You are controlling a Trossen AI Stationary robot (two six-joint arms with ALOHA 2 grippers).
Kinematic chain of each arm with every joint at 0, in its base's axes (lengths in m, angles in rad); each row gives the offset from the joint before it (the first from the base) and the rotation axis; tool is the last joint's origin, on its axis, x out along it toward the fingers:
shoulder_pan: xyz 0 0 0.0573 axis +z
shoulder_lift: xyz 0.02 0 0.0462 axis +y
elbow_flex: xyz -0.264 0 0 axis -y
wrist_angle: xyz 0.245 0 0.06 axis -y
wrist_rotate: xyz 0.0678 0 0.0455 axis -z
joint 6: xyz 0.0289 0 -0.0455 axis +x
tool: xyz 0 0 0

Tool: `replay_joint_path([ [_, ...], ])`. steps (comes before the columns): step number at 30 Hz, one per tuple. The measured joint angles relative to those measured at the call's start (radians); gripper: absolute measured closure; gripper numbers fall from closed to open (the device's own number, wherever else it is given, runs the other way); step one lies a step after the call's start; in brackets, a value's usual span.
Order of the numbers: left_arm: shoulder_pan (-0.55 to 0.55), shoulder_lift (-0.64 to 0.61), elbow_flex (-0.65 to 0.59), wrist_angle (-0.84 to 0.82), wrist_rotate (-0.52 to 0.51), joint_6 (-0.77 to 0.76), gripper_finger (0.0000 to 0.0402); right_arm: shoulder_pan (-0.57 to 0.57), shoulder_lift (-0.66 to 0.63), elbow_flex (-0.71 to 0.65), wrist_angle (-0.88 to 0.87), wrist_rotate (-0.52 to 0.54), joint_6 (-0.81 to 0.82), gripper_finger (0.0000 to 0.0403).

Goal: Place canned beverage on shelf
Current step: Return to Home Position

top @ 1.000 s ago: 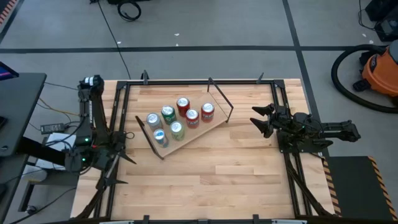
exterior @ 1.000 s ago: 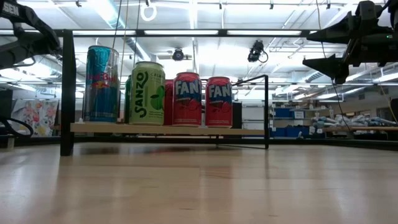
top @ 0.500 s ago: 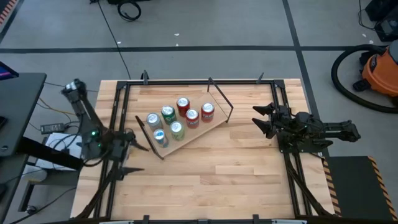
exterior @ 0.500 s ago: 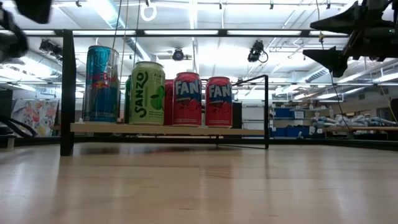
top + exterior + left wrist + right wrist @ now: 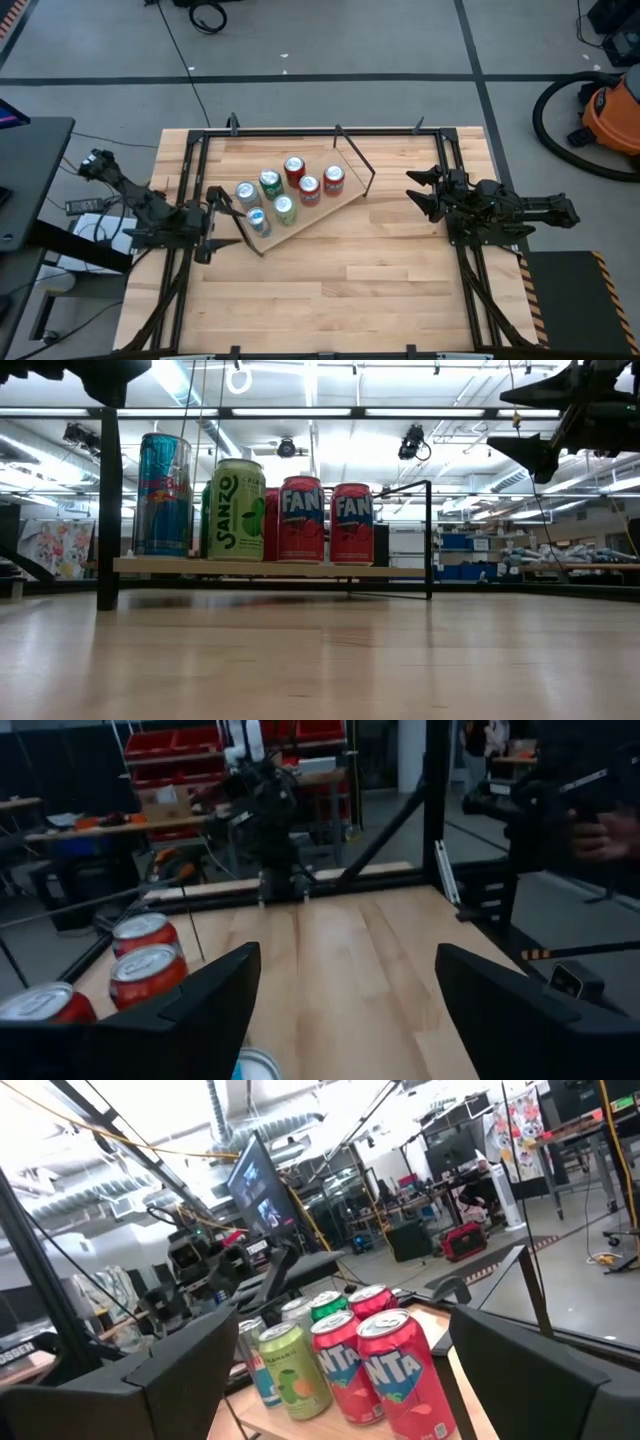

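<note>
Logging, against half a second ago, the left arm folded lower and flatter, its elbow swung out past the table's [image 5: 330, 290] edge; right arm and everything on the shelf unmoved.

High view: finding the shelf [image 5: 272, 236] lying slantwise on the far half of the table, with seven cans [image 5: 309, 189] standing upright on it in a tight cluster. Placing the left gripper [image 5: 222, 220] just beside the shelf's near short end, jaws spread wide, holding nothing. Placing the right gripper [image 5: 420, 193] well apart from the shelf, by the right edge, likewise spread and empty.

Low view: seeing the cans lined along the plank, a tall blue can [image 5: 164, 495] at one end, green and red ones next to it. Catching the right gripper high in a corner, clear of the table.

Left wrist view: showing two fingers [image 5: 205, 1010] far apart, red can tops close by, bare wood ahead.

Right wrist view: showing fingers [image 5: 170, 1380] parted, the cans bunched between them at a distance.

Judging the left gripper's approach to the shelf under way. Flagging one hazard: a left finger snagging the thin rod bracket [image 5: 232, 212] while moving in, jolting the plank and tipping the tall blue can into its neighbours.
</note>
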Motion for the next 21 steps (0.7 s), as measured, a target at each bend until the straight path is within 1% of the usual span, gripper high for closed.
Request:
replay_joint_path([
  [3, 0.001, -0.040, -0.006, -0.021, -0.001, 0.011, 0.0097, 0.000, 0.000, 0.000, -0.003, 0.000, 0.010, 0.0029],
  [5, 0.001, -0.071, -0.052, 0.037, 0.000, 0.024, 0.0103, 0.000, 0.000, 0.000, -0.003, 0.000, 0.023, 0.0029],
  [8, 0.001, -0.126, -0.154, 0.108, -0.001, 0.038, 0.0109, 0.000, 0.000, 0.000, -0.004, 0.000, 0.026, 0.0029],
  [11, 0.001, -0.192, -0.183, 0.116, 0.000, 0.051, 0.0113, 0.000, 0.000, 0.000, -0.003, 0.000, 0.026, 0.0029],
  [13, 0.001, -0.231, -0.183, 0.095, 0.022, 0.049, 0.0113, 0.000, 0.000, 0.000, -0.002, 0.000, 0.025, 0.0029],
  [15, 0.001, -0.272, -0.195, 0.035, 0.039, 0.045, 0.0114, 0.000, 0.000, 0.000, -0.002, 0.001, 0.024, 0.0029],
  [19, 0.001, -0.362, -0.199, -0.042, 0.049, 0.040, 0.0114, 0.000, 0.000, 0.000, -0.006, 0.001, 0.023, 0.0029],
  [21, 0.001, -0.368, -0.195, -0.042, 0.058, 0.044, 0.0114, 0.000, 0.000, 0.000, -0.007, 0.000, 0.023, 0.0028],
])
